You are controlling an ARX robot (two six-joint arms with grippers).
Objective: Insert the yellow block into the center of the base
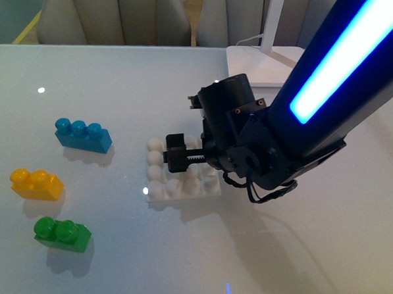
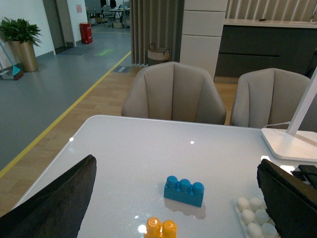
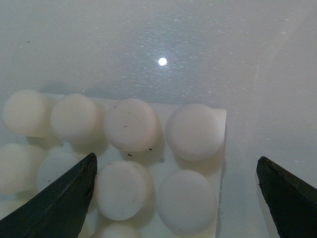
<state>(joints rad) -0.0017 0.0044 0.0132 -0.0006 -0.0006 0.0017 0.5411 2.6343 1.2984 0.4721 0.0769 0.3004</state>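
Observation:
The yellow block (image 1: 36, 184), with two studs on top, lies alone on the white table at the left, and its top shows in the left wrist view (image 2: 161, 228). The white studded base (image 1: 183, 195) sits at the table's middle. My right gripper (image 1: 177, 153) hovers low over the base, open and empty. In the right wrist view, its gripper (image 3: 176, 163) spans the base (image 3: 220, 116) near a corner. My left gripper (image 2: 176, 166) is open and empty, above the table with the yellow block ahead of it and lower; it does not show in the front view.
A blue three-stud brick (image 1: 83, 135) lies behind the yellow block and a green two-stud brick (image 1: 63, 235) in front of it. A white lamp foot (image 1: 265, 64) stands at the back right. Two chairs (image 2: 173, 91) stand beyond the far edge.

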